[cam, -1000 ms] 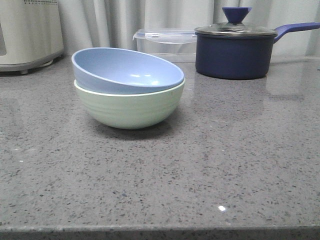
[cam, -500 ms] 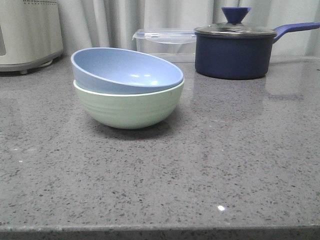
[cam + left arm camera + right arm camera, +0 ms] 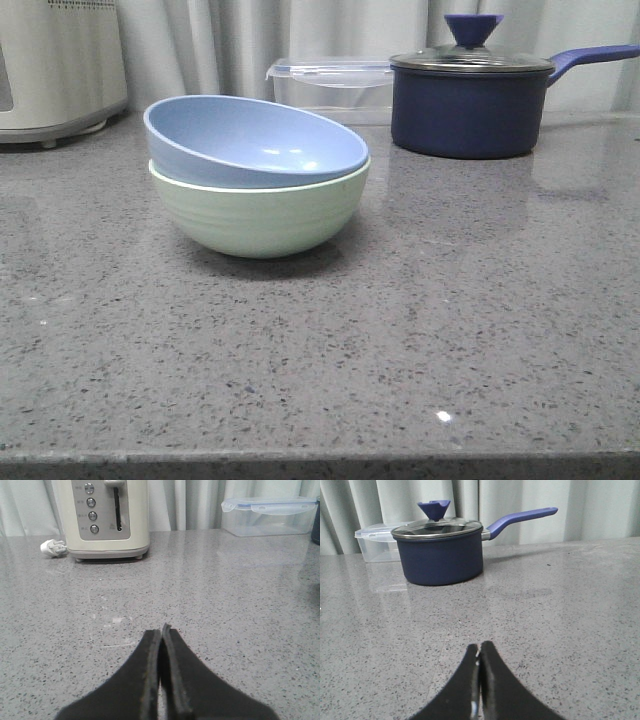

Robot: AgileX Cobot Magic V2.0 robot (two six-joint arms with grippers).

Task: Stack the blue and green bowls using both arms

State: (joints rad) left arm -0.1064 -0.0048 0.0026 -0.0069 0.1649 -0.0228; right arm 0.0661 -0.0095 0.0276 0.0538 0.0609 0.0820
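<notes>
While the matte pale-blue round bowl [image 3: 256, 140] sits tilted inside the smooth mint-green round bowl [image 3: 260, 215] towards the bench's [image 3: 420, 340] far-left corner, left hand [image 3: 161, 630] and right hand [image 3: 479, 647] are both closed, empty.

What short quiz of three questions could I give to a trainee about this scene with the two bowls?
1. True or false: the blue bowl sits level inside the green bowl.
2. Which thing stands nearest behind the bowls in the front view? A) saucepan B) clear lidded container C) toaster
3. Fill in: both the left gripper and the right gripper are ____ and hold nothing.

Key
1. False: it rests tilted, its left side higher.
2. B
3. shut
</notes>
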